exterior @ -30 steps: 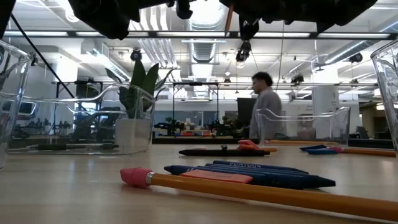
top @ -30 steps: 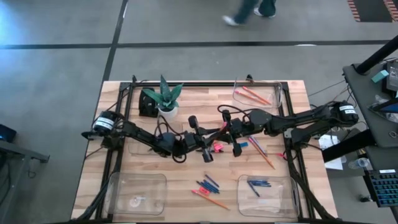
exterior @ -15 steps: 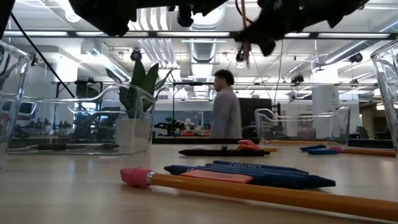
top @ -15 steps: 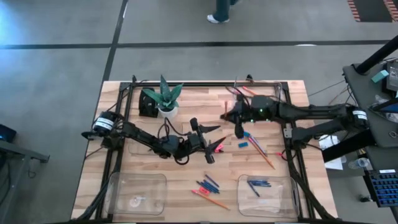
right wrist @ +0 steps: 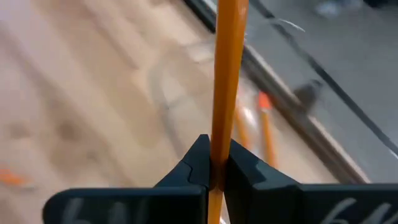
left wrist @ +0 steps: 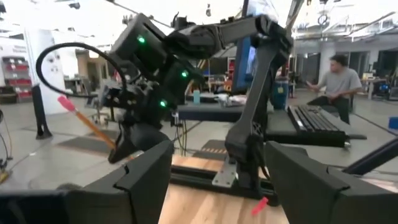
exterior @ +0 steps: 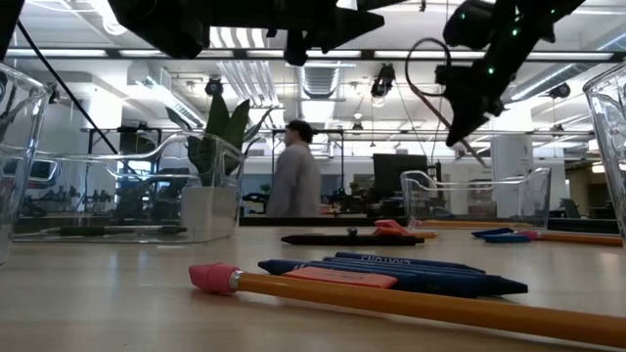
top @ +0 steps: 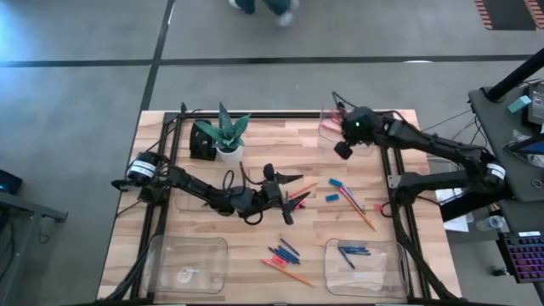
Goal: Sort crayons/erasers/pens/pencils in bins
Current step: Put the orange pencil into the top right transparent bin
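Four clear bins (top: 185,263) sit on your wooden bench (top: 255,234) as a person (exterior: 293,181) crosses the room; your right end effector (right wrist: 213,173) pinches an orange pencil (right wrist: 227,81) over the far-right bin (top: 374,127), left end effector (top: 285,194) spread wide mid-bench.

A pale butcher-block wooden tabletop (top: 255,166), matt and streaked with grain, carries clear glossy plastic bins (top: 185,263) that catch the ceiling lights. Matt black arms end in dull dark plastic fingers (right wrist: 193,165) pinching a smooth, orange-lacquered pencil (right wrist: 227,74). At twelve o'clock, the floor (top: 85,51) is smooth grey concrete.
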